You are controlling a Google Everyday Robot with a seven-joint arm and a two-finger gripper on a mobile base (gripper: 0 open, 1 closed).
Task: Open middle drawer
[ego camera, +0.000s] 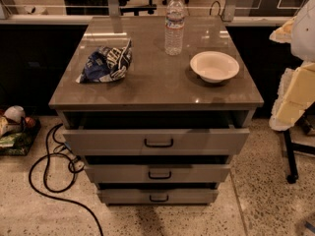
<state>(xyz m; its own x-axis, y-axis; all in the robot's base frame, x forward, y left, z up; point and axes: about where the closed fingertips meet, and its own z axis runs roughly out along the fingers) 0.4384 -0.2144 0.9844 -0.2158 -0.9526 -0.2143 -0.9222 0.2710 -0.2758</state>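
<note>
A grey-beige cabinet stands in the middle of the camera view with three stacked drawers. The middle drawer is the second front, with a small dark loop handle at its centre and a dark gap above it. The top drawer stands pulled out a little and shows a dark opening under the cabinet top. The bottom drawer is the lowest front. My gripper hangs at the right edge, on the pale arm, to the right of the cabinet and apart from all the drawers.
On the cabinet top stand a water bottle, a white bowl and a crumpled blue chip bag. A black cable loops on the floor at the left, next to some clutter. A dark stand leg with a caster is at the right.
</note>
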